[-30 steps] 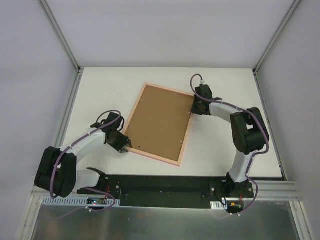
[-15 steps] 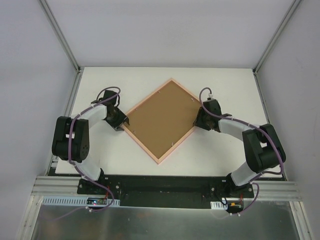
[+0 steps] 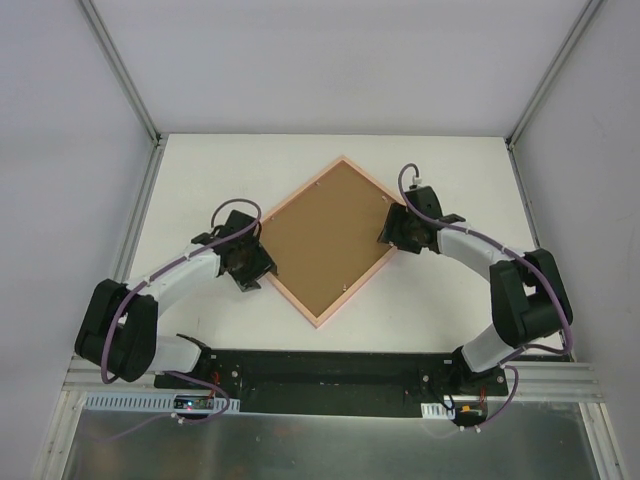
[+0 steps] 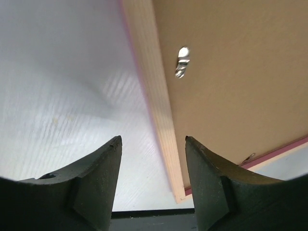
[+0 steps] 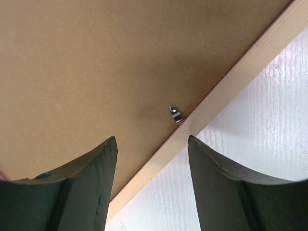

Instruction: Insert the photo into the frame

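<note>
The frame (image 3: 303, 190) lies back-up on the white table, turned like a diamond, its pale peach rim around the brown backing board (image 3: 330, 240). The photo is not in view. My left gripper (image 3: 262, 268) is open at the frame's lower-left edge, its jaws either side of the rim (image 4: 154, 96) near the corner. A metal clip (image 4: 182, 61) sits on the board there. My right gripper (image 3: 390, 232) is open at the frame's right edge, its jaws either side of the rim (image 5: 231, 86), with another clip (image 5: 175, 112) just ahead.
Aluminium posts and grey walls (image 3: 120, 90) bound the white table (image 3: 200, 170) on the left, back and right. The black base rail (image 3: 330, 365) runs along the near edge.
The frame has turned from a slightly tilted rectangle a second ago to a diamond. Since half a second ago my left gripper has slid from the left corner down the lower-left edge.
</note>
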You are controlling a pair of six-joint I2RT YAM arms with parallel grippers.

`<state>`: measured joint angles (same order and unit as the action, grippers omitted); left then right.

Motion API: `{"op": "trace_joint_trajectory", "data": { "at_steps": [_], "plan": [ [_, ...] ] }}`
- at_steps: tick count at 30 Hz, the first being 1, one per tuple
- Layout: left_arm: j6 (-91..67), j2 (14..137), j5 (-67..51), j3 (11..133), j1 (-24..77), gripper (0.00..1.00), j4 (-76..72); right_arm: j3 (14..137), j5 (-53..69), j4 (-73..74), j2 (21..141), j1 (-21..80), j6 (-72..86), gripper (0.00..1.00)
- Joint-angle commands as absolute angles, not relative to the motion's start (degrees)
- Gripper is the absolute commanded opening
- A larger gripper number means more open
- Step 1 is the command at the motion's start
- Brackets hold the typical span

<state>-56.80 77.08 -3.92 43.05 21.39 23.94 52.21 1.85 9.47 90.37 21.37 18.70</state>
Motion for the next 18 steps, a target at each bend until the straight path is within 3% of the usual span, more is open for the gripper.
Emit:
{"op": "trace_joint_trajectory", "data": {
  "at_steps": [1, 13, 18],
  "plan": [
    [-67.2, 74.6, 1.1, 39.5, 24.9, 0.54, 25.8, 55.4, 1.8, 12.2, 86.6, 21.7, 17.2, 0.63],
    [-67.3, 81.4, 0.7, 43.6, 26.5, 0.52, 23.3, 54.5, 1.1, 13.8, 81.9, 21.7, 15.8, 0.63],
    [-65.0, 83.7, 0.4, 44.2, 26.5, 0.42, 22.4, 54.2, 1.4, 13.7, 81.8, 21.6, 15.4, 0.63]
  ]
}}
